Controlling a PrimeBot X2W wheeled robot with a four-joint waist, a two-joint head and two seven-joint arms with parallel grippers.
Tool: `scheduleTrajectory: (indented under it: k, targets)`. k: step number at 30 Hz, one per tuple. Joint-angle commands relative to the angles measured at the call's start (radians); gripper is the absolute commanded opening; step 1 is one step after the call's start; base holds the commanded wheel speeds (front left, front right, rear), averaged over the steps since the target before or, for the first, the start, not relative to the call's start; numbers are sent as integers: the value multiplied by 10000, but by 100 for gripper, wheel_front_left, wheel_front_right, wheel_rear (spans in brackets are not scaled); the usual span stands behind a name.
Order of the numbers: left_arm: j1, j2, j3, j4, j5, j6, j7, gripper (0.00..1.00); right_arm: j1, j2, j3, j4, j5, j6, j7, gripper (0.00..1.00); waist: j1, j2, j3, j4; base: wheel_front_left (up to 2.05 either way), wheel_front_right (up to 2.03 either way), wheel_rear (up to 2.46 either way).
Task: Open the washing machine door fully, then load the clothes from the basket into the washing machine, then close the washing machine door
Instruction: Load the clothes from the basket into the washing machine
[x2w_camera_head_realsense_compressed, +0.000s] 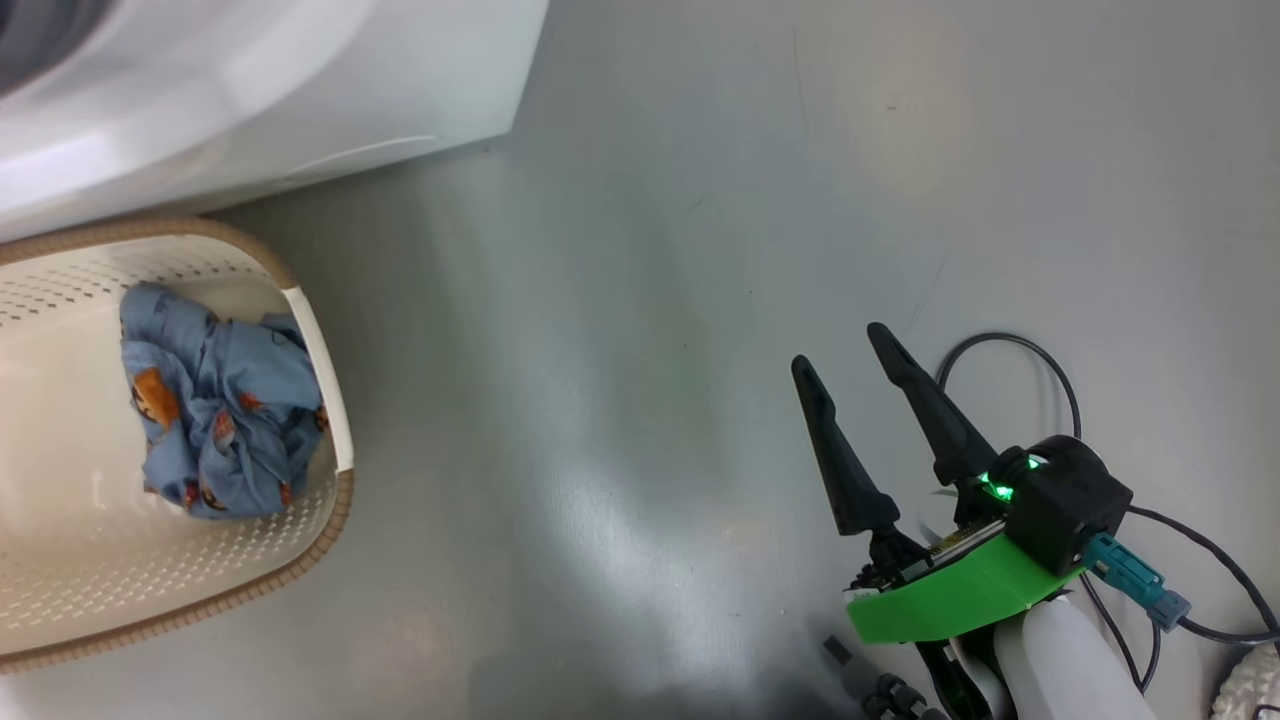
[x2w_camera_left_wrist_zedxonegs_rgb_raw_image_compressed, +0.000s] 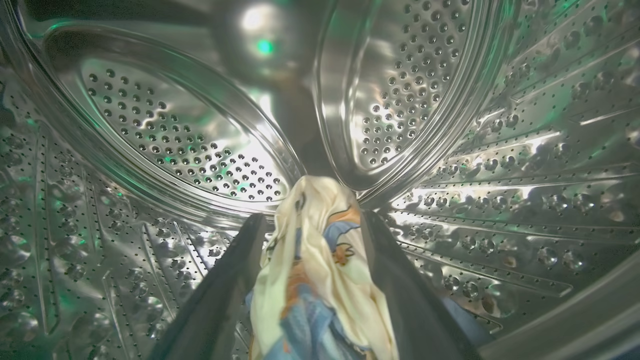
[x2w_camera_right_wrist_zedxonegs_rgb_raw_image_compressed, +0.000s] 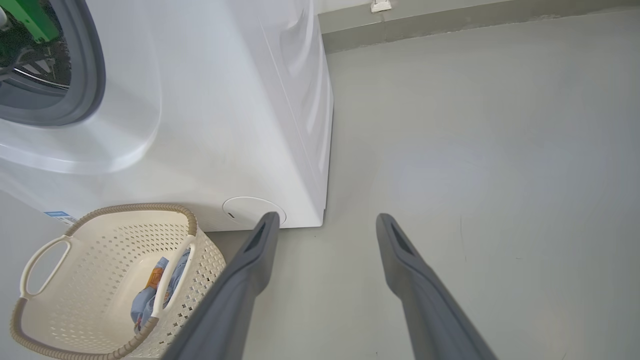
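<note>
Inside the drum (x2w_camera_left_wrist_zedxonegs_rgb_raw_image_compressed: 175, 150) the left gripper (x2w_camera_left_wrist_zedxonegs_rgb_raw_image_compressed: 312, 216) is standing spread with the cream garment (x2w_camera_left_wrist_zedxonegs_rgb_raw_image_compressed: 320, 260) draping between its fingers (x2w_camera_left_wrist_zedxonegs_rgb_raw_image_compressed: 220, 290), risking a snag that drags it out, while the right gripper (x2w_camera_head_realsense_compressed: 839, 348) is hovering spread and the blue garment (x2w_camera_head_realsense_compressed: 225, 400) is lying in the basket (x2w_camera_head_realsense_compressed: 60, 560)

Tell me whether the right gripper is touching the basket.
Apart. The head view shows bare floor between the right gripper and the basket, with its open fingers well clear.
</note>
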Motion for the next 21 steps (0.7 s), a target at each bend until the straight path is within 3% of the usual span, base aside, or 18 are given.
scheduleTrajectory:
  k: [1,21]
  targets:
    - [-170,408,89,-218,-61,-20,-50,100,85,39,197,-170,58,94,-48,100,0,0,-51,28,0,0,0]
    - [1375,-249,423,-136,-483,14,-51,100,-75,32,-11,40,-2,94,-48,100,0,0,-1369,488,0,0,0]
